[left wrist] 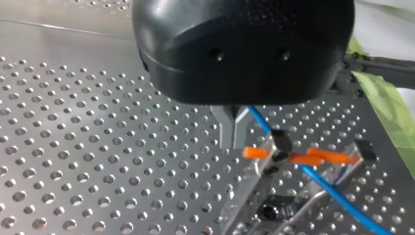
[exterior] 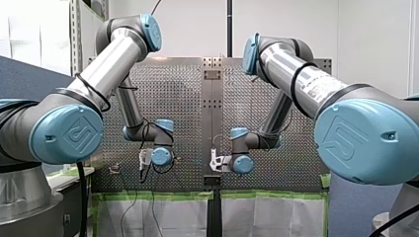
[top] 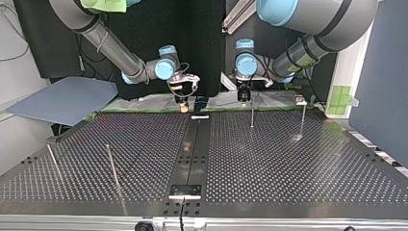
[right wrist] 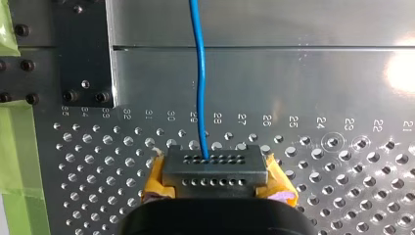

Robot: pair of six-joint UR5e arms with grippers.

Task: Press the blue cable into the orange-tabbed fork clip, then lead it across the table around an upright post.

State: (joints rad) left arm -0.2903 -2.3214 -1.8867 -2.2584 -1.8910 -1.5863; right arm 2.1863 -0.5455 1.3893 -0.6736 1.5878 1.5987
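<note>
In the left wrist view, my left gripper (left wrist: 234, 132) has its two metal fingers pressed close together, with only a thin line between them. The blue cable (left wrist: 337, 198) comes out from under the black body just beside these fingers. The body hides the place of contact, so I cannot tell if the cable is really pinched there. From the fingers the cable goes down to the fork clip (left wrist: 281, 147), passes between its two orange tabs (left wrist: 333, 156), and continues past the clip over the perforated table (left wrist: 88, 161). In the right wrist view, my right gripper (right wrist: 210, 159) is closed on the same cable. Yellow pads (right wrist: 156, 181) show at both sides of its grey fingers, and the cable leaves them in a nearly straight line, ahead over the holes and the smooth metal strip (right wrist: 293, 73). In the top view, both grippers hang near each other at the far edge of the table. Two thin upright posts (top: 251, 113) stand close to my left gripper, and two more (top: 111, 163) lean at the view's left, well apart from both arms.
</note>
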